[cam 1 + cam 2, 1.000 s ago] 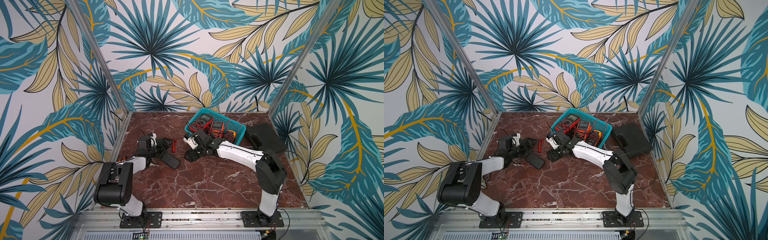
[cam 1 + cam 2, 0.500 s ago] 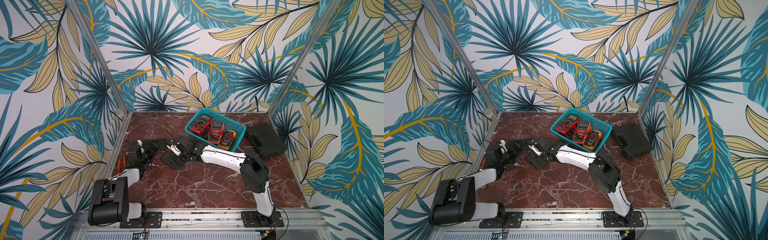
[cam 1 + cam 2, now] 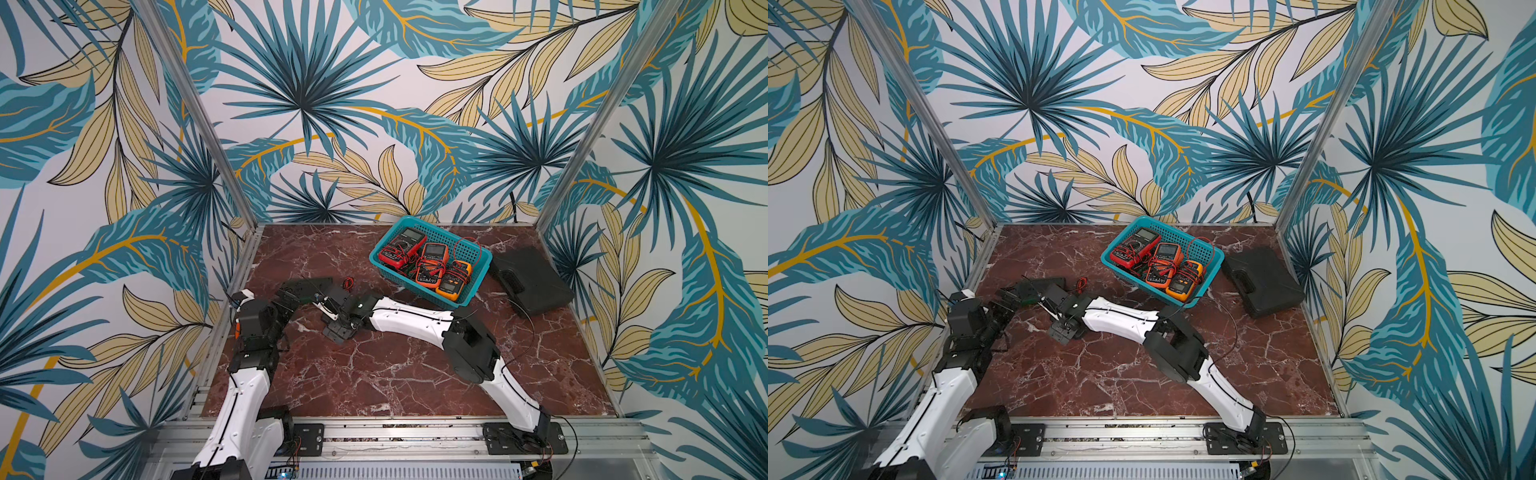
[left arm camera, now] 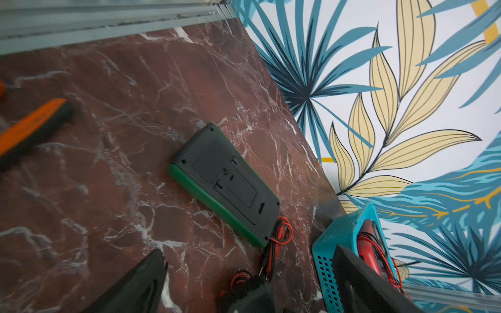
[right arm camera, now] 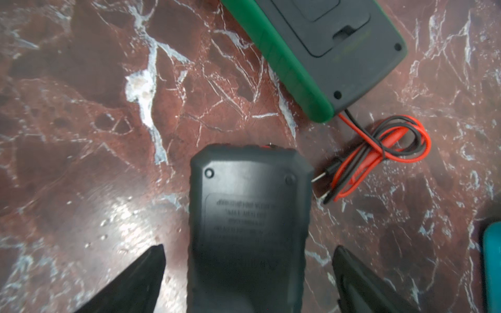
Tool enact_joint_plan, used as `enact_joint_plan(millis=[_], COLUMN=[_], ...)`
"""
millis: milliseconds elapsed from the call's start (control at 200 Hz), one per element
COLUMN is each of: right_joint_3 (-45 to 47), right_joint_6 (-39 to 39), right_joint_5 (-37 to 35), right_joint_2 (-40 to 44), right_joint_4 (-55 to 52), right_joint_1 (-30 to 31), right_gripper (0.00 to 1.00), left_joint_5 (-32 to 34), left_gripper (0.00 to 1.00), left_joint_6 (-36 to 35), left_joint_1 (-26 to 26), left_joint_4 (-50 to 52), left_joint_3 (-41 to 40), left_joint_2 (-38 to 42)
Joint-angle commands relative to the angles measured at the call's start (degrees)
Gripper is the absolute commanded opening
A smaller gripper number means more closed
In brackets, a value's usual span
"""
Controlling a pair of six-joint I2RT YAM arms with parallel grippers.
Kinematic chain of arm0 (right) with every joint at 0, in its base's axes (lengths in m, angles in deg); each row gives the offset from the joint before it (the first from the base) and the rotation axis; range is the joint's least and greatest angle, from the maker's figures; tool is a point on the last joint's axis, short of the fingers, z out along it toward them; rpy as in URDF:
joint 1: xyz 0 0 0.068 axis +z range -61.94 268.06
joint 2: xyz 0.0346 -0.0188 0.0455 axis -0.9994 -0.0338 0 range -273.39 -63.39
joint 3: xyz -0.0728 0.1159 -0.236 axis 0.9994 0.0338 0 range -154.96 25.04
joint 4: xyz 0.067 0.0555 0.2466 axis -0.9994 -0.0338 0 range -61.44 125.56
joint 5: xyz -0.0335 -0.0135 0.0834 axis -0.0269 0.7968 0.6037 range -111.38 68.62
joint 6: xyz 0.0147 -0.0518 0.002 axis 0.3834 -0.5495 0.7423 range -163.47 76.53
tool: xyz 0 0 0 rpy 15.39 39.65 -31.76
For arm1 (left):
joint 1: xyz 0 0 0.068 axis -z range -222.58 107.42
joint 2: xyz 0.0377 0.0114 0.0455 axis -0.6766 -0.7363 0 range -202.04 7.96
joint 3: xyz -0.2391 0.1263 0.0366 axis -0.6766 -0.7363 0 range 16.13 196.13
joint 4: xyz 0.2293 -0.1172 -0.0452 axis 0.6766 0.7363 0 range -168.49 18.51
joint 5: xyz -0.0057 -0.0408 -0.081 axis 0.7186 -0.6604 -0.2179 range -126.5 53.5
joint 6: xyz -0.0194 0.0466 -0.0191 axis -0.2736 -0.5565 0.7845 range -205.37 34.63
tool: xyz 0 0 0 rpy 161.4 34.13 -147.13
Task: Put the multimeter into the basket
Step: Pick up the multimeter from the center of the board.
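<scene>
The right end effector stood with its fingers spread wide, one on each side of the black multimeter. The meter lay face down on the desk in the lower centre of the right wrist frame, with a gap on both sides, so nothing was gripped. The step in hand looked like the grasp: the next move would call for closing on the meter's long sides, lifting clear of the looped red and black test leads at centre right, then carrying it to the teal basket, right of centre in both top views, which held three meters. A green multimeter lay face down at upper right. The left end effector was also open and empty.
</scene>
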Motion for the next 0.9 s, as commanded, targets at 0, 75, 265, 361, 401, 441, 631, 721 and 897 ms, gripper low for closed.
enact_joint_plan(millis=[0, 75, 265, 361, 401, 441, 631, 721, 897], right_joint_3=[-3.80, -6.71, -10.27, -10.18, -9.76, -9.06, -3.72, 1.84, 11.41], right_joint_6=[-0.71, -0.41, 0.85, 1.40, 1.64, 2.07, 6.79, 9.15, 13.94], right_joint_5=[-1.29, -1.45, -3.08, -4.67, -5.68, -6.68, -8.02, -7.65, -5.30], right_joint_2=[-3.30, -5.31, -6.97, -5.61, -4.65, -3.43, 6.40, 13.05, 25.22], right_joint_4=[-3.68, -4.90, -6.21, -6.47, -6.58, -6.58, -5.82, -2.92, 1.80], right_joint_1=[-0.01, 0.02, -0.01, 0.00, -0.01, -0.01, -1.00, -1.70, -4.84], right_gripper=[0.96, 0.92, 0.66, 0.52, 0.47, 0.42, 0.34, 0.33, 0.31], left_joint_5=[5.41, 5.45, 4.55, 4.16, 3.97, 3.52, -1.29, -7.14, -19.33], left_gripper=[1.00, 1.00, 1.00, 1.00, 1.00, 1.00, 1.00, 1.00, 1.00], left_joint_6=[-2.96, -3.51, -4.66, -5.34, -5.75, -6.44, -11.03, -13.24, -13.65], left_joint_1=[-0.54, -0.58, -0.60, -0.57, -0.59, -0.59, -0.55, -0.63, -0.44], left_joint_4=[6.94, 7.63, 7.65, 7.50, 7.49, 7.48, 6.89, 3.77, -6.16], left_joint_3=[0.31, 0.31, 0.39, 0.57, 0.73, 0.96, 2.42, 1.88, 0.87], left_joint_2=[2.39, 2.76, 1.79, 1.50, 1.45, 1.53, 2.54, 3.94, 4.95])
